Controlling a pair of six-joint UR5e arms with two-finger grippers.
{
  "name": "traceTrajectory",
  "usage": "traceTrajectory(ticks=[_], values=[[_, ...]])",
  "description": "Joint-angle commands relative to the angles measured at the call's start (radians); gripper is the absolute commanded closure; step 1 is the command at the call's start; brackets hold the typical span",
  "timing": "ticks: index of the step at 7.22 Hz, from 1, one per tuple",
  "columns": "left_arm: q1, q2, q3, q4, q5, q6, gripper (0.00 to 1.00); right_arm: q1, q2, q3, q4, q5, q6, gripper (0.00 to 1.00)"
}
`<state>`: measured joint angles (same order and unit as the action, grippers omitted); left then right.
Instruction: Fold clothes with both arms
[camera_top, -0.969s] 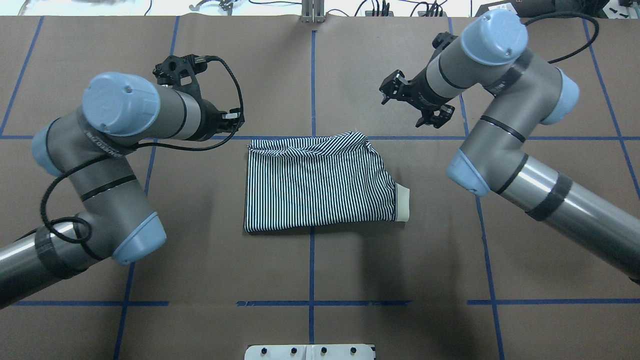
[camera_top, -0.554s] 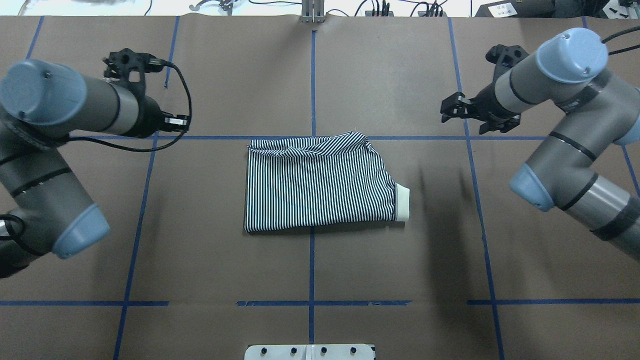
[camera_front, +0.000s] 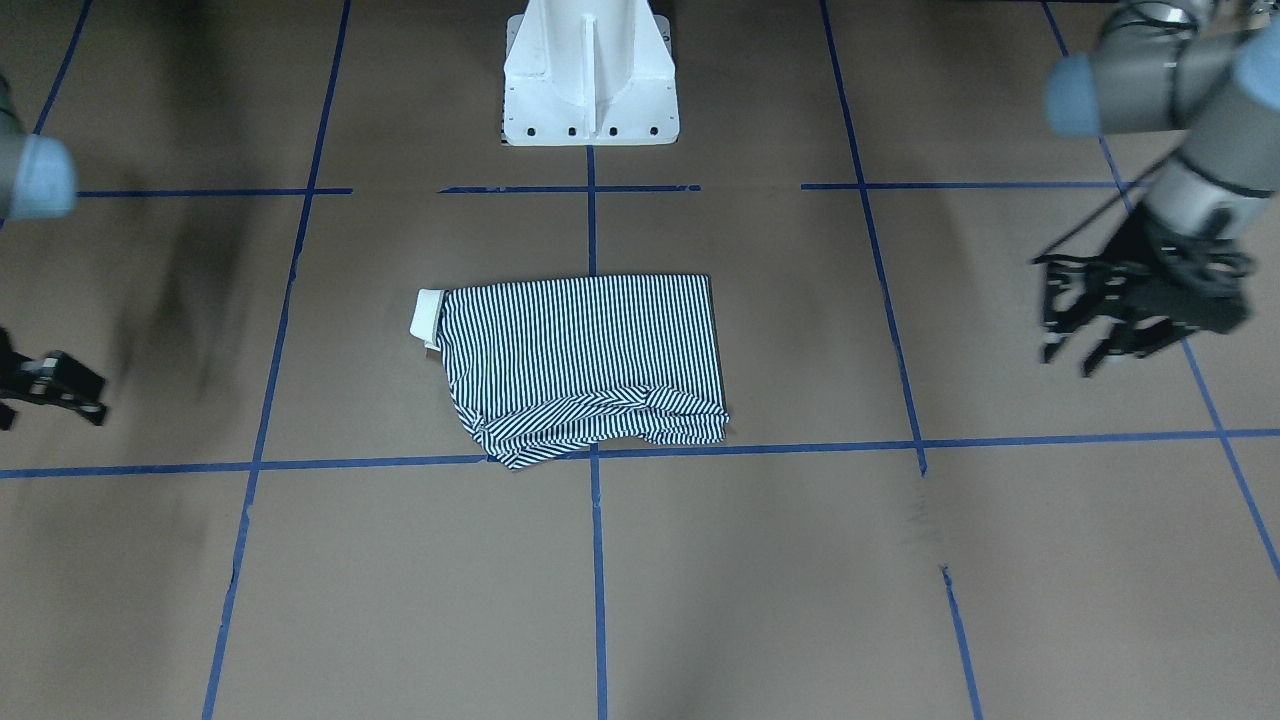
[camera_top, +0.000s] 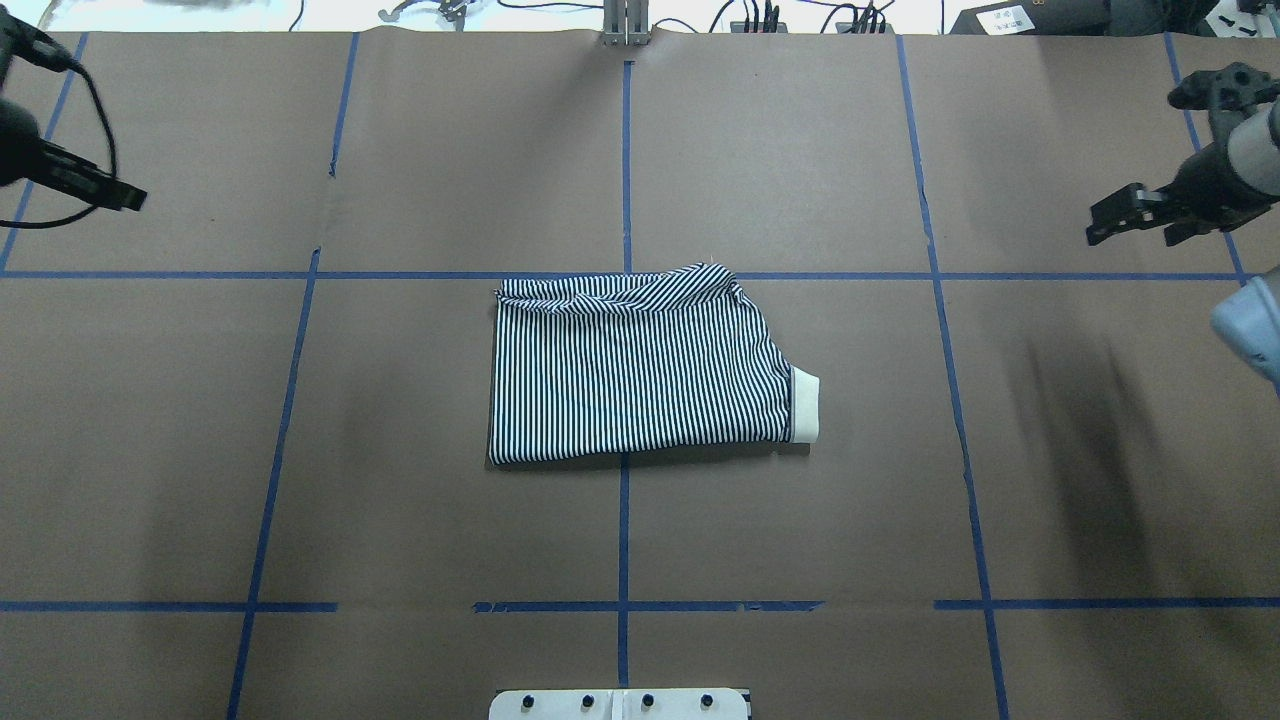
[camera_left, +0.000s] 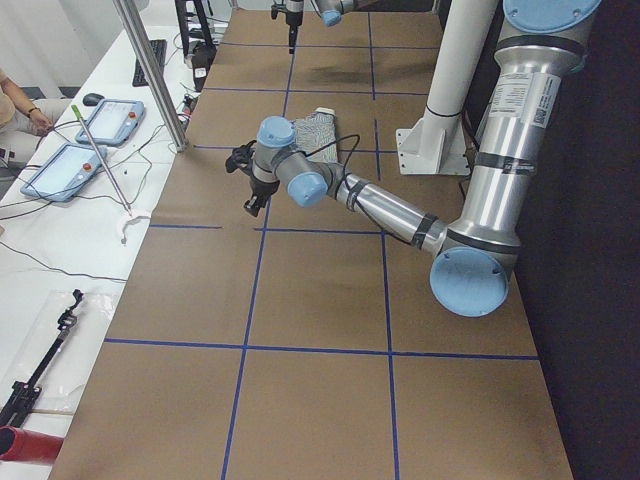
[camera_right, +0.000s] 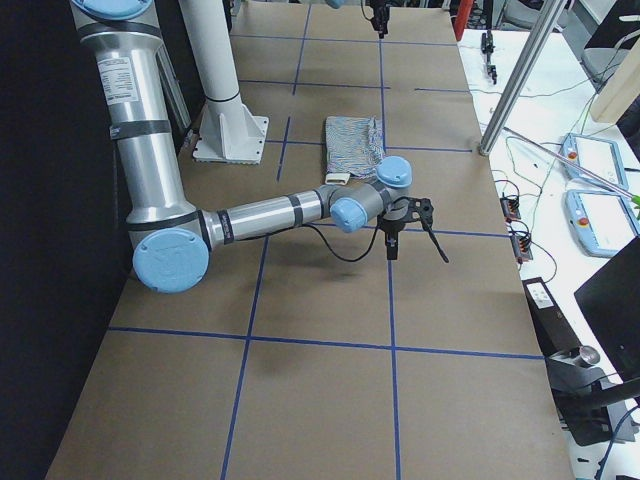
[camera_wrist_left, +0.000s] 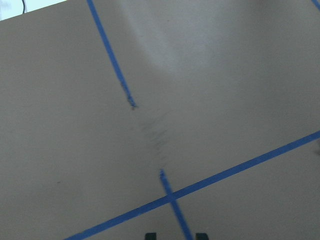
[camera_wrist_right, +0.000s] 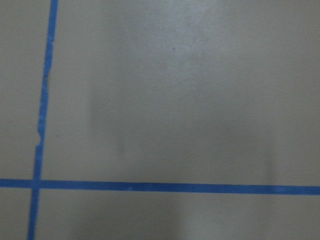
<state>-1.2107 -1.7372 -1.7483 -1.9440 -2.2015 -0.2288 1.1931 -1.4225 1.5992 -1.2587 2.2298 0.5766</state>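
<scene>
Brown bench (camera_top: 400, 450) is carrying the folded polo shirt (camera_top: 640, 375); left tool (camera_front: 1085, 345) and right tool (camera_top: 1130, 225) are hanging spread, well aside, seemingly finished.

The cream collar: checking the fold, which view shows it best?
Overhead exterior: the collar pokes out unobstructed beside the folded shirt. Front-facing shows it too, more obliquely; side views show it tiny; wrist views, only table.

2 opposed views look steeply down, sharing the shirt (camera_top: 640, 380).
</scene>
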Motion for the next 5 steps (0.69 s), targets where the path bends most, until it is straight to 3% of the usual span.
traceTrajectory(ticks=[1, 3, 5], values=[[-0.222, 0.007, 0.221, 0.042, -0.115, 0.291, 0.0, 0.118, -0.045, -0.025, -0.1, 0.065, -0.305, 0.0], [-0.239, 0.002, 0.268, 0.153, -0.11, 0.292, 0.0, 0.135, -0.003, -0.166, -0.105, 0.079, -0.468, 0.0], [-0.256, 0.046, 0.288, 0.096, -0.112, 0.292, 0.0, 0.149, 0.065, -0.26, -0.1, 0.073, -0.471, 0.0]])
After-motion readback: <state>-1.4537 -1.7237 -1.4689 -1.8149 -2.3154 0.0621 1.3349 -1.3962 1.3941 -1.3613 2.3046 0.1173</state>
